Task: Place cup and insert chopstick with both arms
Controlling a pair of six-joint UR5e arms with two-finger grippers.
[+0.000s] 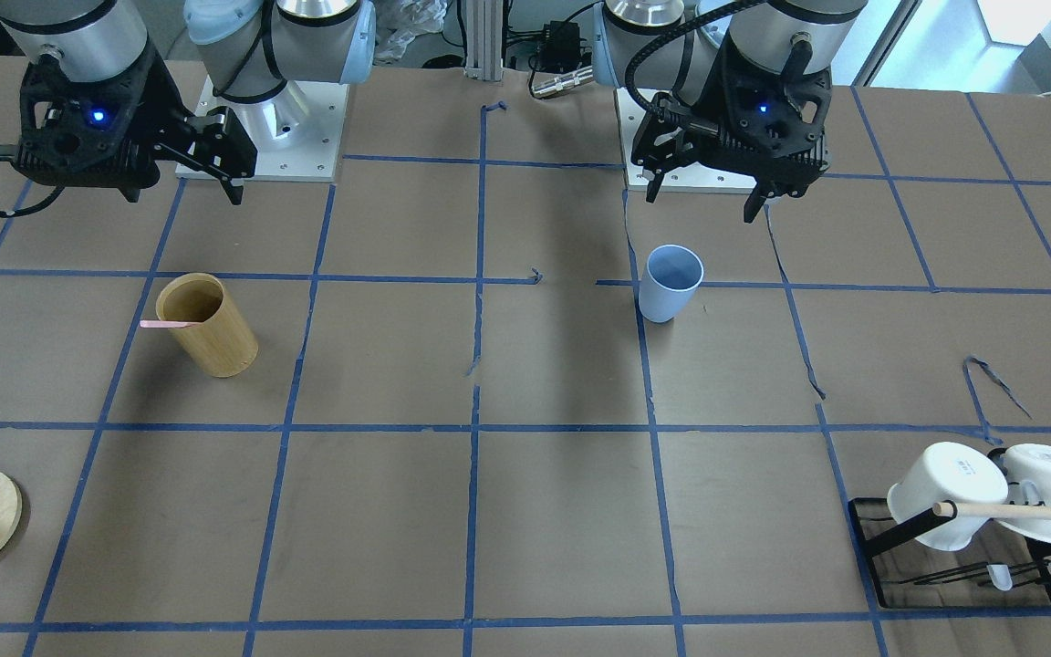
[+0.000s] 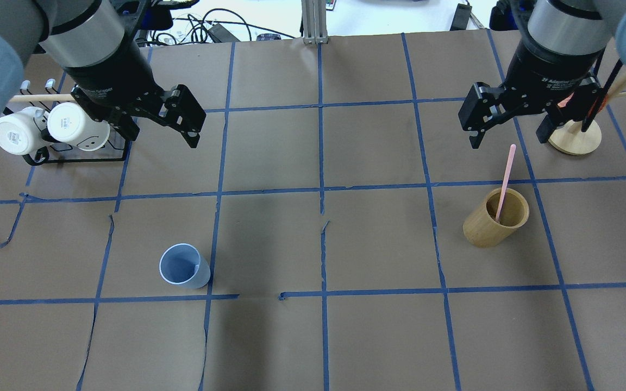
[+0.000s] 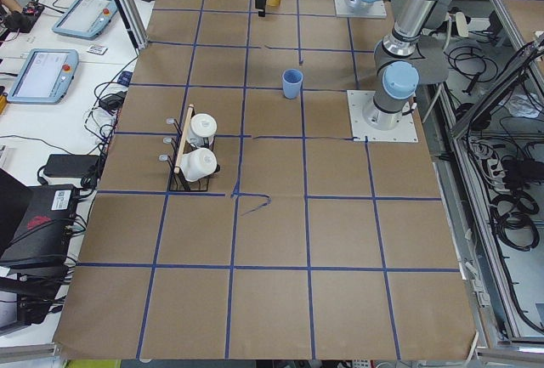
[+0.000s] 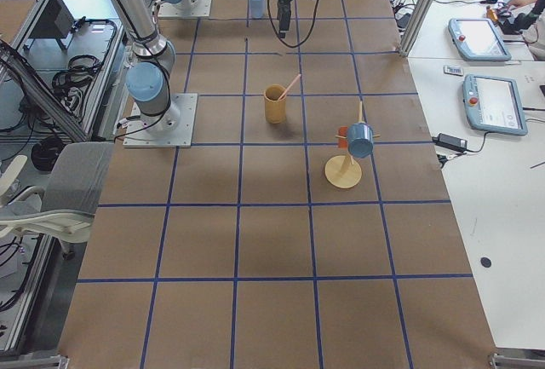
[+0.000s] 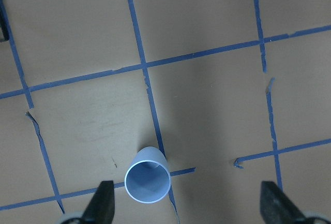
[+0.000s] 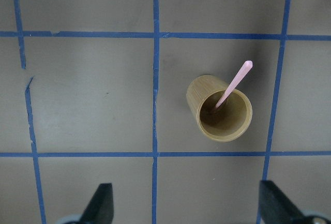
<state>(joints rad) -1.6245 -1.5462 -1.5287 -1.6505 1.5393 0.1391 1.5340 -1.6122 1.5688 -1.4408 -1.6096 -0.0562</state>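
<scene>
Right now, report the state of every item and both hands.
Pale blue plastic cup: upright, empty.
Cylindrical bamboo holder: upright.
Pink chopstick: leaning inside the holder.
Left hand: open, empty.
Right hand: open, empty.
Two white mugs: tipped on black rack.

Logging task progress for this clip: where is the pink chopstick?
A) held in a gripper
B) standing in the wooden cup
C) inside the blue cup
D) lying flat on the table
B: the chopstick leans inside the wooden cup, its top end sticking out past the rim.
</scene>
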